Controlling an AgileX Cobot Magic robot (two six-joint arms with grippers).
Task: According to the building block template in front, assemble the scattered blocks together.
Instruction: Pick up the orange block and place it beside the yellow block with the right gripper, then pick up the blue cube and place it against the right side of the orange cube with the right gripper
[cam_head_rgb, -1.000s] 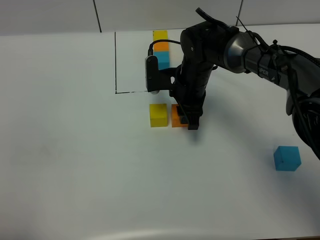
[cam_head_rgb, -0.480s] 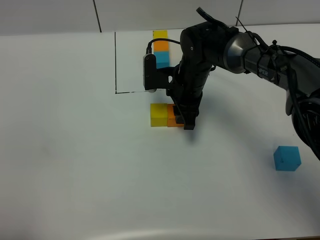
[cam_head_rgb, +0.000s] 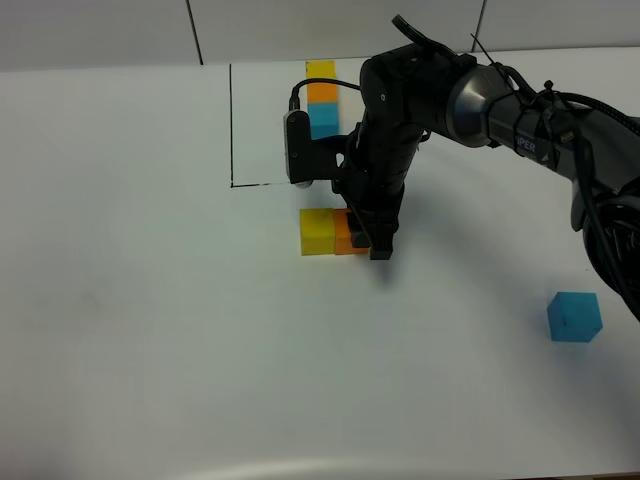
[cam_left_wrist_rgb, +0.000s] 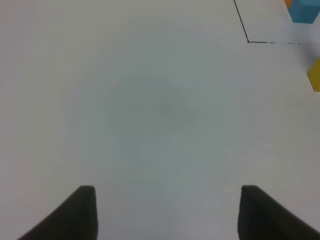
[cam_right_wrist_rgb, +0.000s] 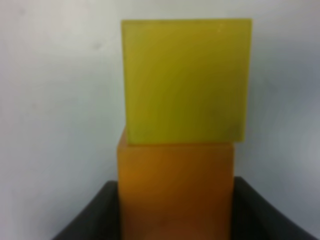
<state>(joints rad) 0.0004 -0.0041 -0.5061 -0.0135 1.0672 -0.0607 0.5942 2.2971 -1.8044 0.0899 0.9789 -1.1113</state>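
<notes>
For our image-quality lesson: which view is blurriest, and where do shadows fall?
Right wrist view: blurriest, the yellow cube and orange cube soft-edged. Left wrist view: hazy, the left gripper only dark blurs. Exterior high view: sharp, a faint shadow on the table by the right gripper.

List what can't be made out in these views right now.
- Exterior high: the right arm covers much of the orange cube and the right outline of the template.
- Right wrist: the frame edge cuts off the orange cube's near end, and the close-up is blurred.
- Left wrist: yellow cube and template cropped at the edge.
- The loose teal cube shows in the exterior view only.
</notes>
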